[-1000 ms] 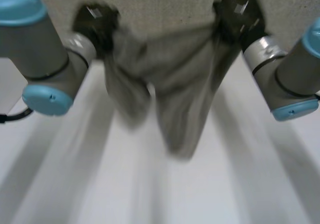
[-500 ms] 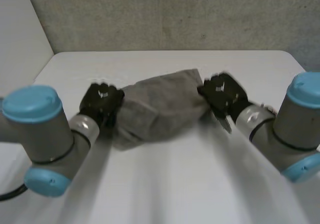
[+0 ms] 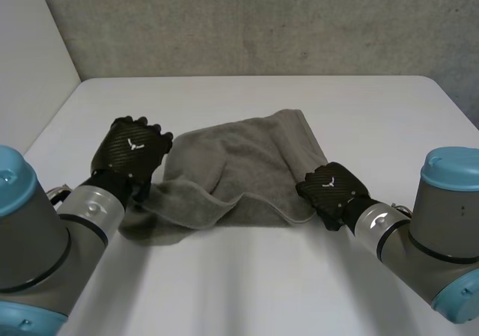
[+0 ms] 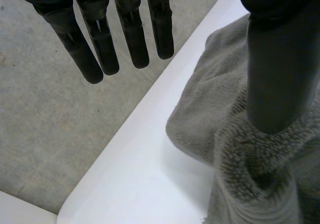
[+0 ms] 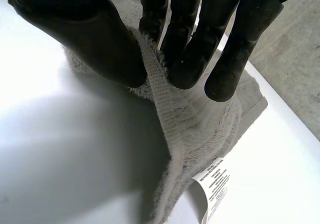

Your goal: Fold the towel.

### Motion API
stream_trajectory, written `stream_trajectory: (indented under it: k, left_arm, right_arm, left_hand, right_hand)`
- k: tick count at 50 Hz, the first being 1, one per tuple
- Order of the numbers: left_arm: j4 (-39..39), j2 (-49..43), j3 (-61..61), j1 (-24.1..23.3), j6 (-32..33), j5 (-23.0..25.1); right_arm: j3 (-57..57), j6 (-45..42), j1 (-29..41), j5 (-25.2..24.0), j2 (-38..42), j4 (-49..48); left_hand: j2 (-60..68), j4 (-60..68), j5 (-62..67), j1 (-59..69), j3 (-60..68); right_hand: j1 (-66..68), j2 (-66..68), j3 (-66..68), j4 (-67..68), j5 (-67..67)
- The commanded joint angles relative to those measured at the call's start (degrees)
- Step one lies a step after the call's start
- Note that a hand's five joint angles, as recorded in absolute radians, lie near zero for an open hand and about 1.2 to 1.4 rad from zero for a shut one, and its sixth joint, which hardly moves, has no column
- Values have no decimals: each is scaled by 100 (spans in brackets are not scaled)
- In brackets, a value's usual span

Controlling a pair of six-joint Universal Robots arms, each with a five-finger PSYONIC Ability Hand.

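Grey fluffy towel [image 3: 247, 164] lies rumpled, its edge pinched by the right hand [image 3: 334, 189], the left hand [image 3: 133, 150] straight-fingered.

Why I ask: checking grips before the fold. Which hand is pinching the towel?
The right hand: its thumb and fingers pinch the towel at its edge near the label. The left hand has straight fingers, pinching nothing.

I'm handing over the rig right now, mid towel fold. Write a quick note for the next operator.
Left hand: open, fingers straight, thumb over the towel at its left side.
Right hand: pinching the towel's near right edge between thumb and fingers, by the label.
Done: towel lies on the table, rumpled, loosely doubled over, edges uneven.
Left: smooth it and finish the fold.
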Motion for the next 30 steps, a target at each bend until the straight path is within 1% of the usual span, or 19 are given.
stream_trajectory:
  k: [1,3,4,5,6,8,9,11,12,14,15,16,20,22,23,25,28,29,30]
  left_arm:
    - [-319,-92,287,270,-54,478]
    - [-564,-293,531,427,-115,907]
    - [-565,-294,533,428,-116,909]
    - [-739,-503,724,471,-151,1074]
    - [-741,-505,726,472,-151,1076]
    - [-1326,-864,1172,498,-238,1260]
    - [-1330,-866,1174,498,-239,1261]
    - [-2099,-1250,1673,603,-335,1365]
    - [-2103,-1252,1675,604,-336,1366]
    - [-2777,-1594,2078,726,-406,1567]
    - [-2780,-1595,2080,727,-406,1568]
    - [-3015,-1717,2236,753,-432,1699]
    - [-3175,-1920,2449,779,-511,1867]
    - [-3210,-2043,2536,823,-686,1902]
    - [-3211,-2043,2537,823,-687,1902]
    - [-3219,-2061,2545,832,-880,1911]
    - [-3219,-2061,2537,823,-951,1920]
    - [-3237,-2061,2519,823,-986,1920]
    - [-3246,-2026,2510,823,-995,1920]
  right_arm:
    - [54,-12,-99,-8,49,-29]
    - [54,-12,-108,-8,58,-29]
    - [54,-12,-108,-8,58,-29]
    - [54,-12,-108,-8,66,-29]
    - [54,-12,-108,-8,66,-29]
    - [54,-12,-108,-8,66,-29]
    - [54,-12,-108,-8,66,-29]
    - [62,-12,-108,-8,75,-29]
    - [62,-12,-108,-8,75,-29]
    - [62,-12,-108,-8,75,-29]
    - [62,-12,-108,-8,75,-29]
    - [62,-12,-108,-8,75,-29]
    - [62,-20,-108,-8,84,-29]
    - [62,-46,-99,-8,110,-29]
    - [62,-47,-99,-8,110,-29]
    - [62,-55,-99,-8,128,-29]
    - [54,-64,-99,1,146,-21]
    - [54,-73,-99,9,154,-29]
    - [45,-73,-99,9,146,-21]
  left_hand:
    - [-547,-593,-1412,-563,-500]
    - [-496,-543,-1362,-513,-450]
    - [-496,-542,-1361,-513,-450]
    - [-463,-509,-1328,-480,-417]
    - [-462,-509,-1328,-479,-416]
    - [-379,-425,-1244,-396,-333]
    - [-378,-425,-1244,-395,-332]
    - [-345,-391,-1210,-362,-299]
    - [-345,-391,-1210,-362,-298]
    - [-227,-274,-1093,-244,-181]
    - [-227,-273,-1092,-244,-181]
    - [-194,-240,-1059,-211,-147]
    - [244,198,-621,227,290]
    - [913,867,48,896,959]
    - [917,871,52,900,963]
    - [1503,1457,638,1487,1550]
    - [1607,1560,741,1590,1653]
    - [1956,1910,1091,1939,2003]
    - [2709,2663,1844,2692,2755]
  right_hand:
    - [406,488,303,323,313]
    - [406,488,303,323,313]
    - [406,488,303,323,313]
    - [389,471,286,306,296]
    - [389,471,286,306,296]
    - [389,471,286,306,296]
    - [389,471,286,306,296]
    - [389,471,286,306,296]
    - [389,471,286,306,296]
    - [389,471,286,306,296]
    - [389,471,286,306,296]
    - [389,471,286,306,296]
    - [389,471,286,306,296]
    - [389,471,286,306,296]
    - [389,471,286,306,296]
    - [406,488,302,322,313]
    - [389,471,286,306,296]
    - [406,488,302,322,313]
    - [406,488,303,323,313]
